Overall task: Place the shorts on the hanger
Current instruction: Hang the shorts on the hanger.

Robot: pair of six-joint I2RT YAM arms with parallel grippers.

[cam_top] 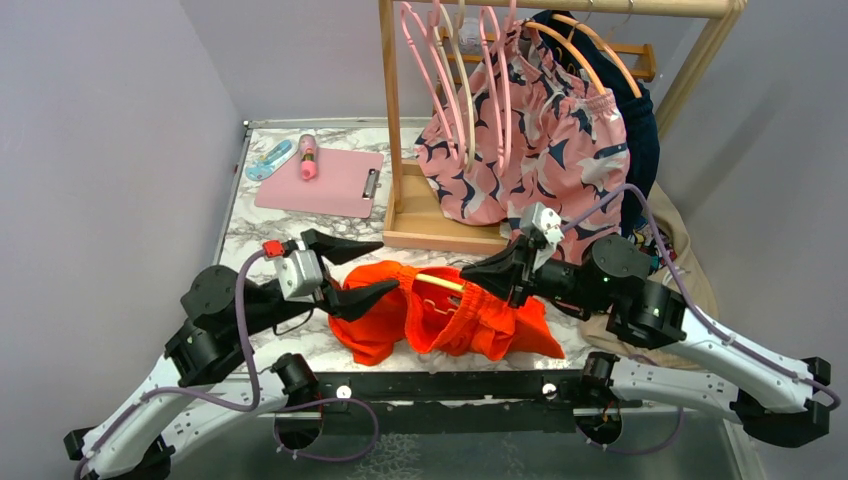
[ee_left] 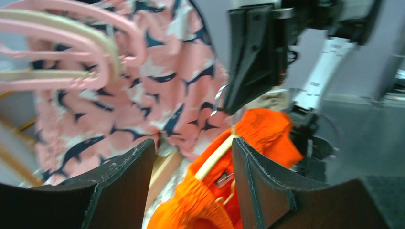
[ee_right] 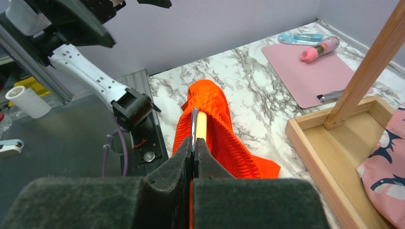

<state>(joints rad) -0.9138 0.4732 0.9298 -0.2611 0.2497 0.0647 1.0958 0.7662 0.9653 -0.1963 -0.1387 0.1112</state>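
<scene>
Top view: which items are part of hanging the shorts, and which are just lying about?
In play:
- orange shorts
- pale-yellow hanger, running into the shorts
- right gripper, shut on the hanger
- left gripper, open beside the shorts

Lying about:
- pink clipboard
- pink tube
- shark-print shorts
- wooden rack

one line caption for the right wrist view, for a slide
Right gripper shut on the pale-yellow hanger, the orange shorts gathered around it over the marble table.

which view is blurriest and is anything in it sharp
Left wrist view: blurriest, pink hangers and shark-print shorts smeared, only the left pincer fairly crisp; right wrist view: sharp on the orange shorts and hanger; top external view: evenly lit, sharp.
</scene>
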